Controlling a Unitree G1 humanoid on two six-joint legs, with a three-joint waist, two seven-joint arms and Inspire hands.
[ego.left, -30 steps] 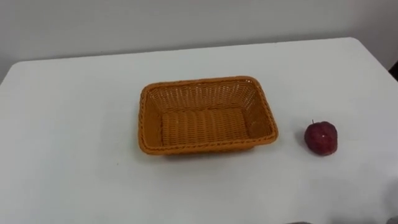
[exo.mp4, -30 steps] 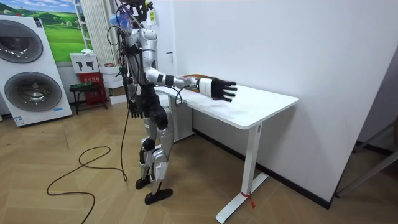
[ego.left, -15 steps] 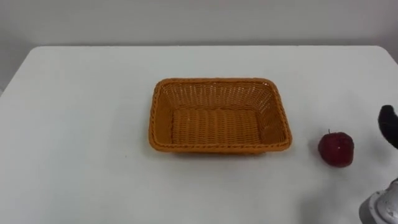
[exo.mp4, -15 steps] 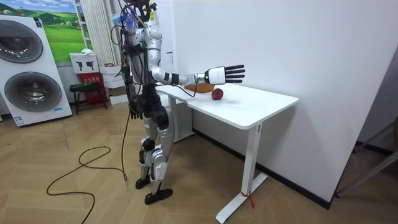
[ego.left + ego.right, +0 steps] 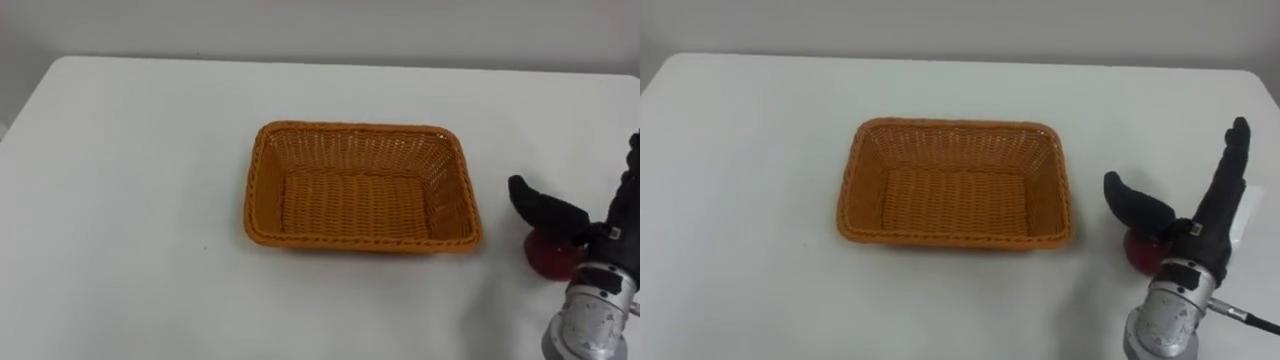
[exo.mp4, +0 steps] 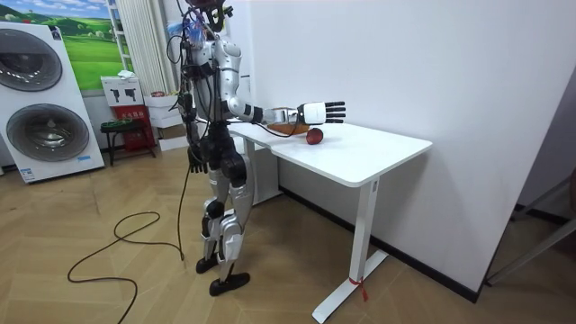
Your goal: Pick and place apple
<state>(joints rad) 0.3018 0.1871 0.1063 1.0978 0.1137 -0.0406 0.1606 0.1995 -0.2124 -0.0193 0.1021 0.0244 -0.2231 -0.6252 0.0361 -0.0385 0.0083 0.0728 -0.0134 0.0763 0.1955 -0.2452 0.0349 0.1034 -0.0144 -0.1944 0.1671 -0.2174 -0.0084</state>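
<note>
I am standing at the long edge of the white rectangular table (image 5: 120, 150), my right arm reaching out over its top. The orange woven rectangular basket (image 5: 262, 190) is sitting empty near the middle of the table, its long sides running from 9 o'clock to 3 o'clock.

My right hand (image 5: 1208, 225) is hovering at about 4 o'clock from the basket. Its fingers (image 5: 1232, 150) are stretching out straight and close together toward 12 o'clock, while the thumb (image 5: 1135, 208) is spreading wide toward 10 o'clock. It is gripping nothing. My left hand (image 6: 193, 165) is hanging low by my hip in the room view.

The small dark red apple (image 5: 1140, 250) is resting on the table just beside the basket's 3 o'clock end, apart from its rim. It is lying under my thumb, on the side toward the wrist, half hidden by the hand. In the room view the hand is floating above the apple, apart from it.
</note>
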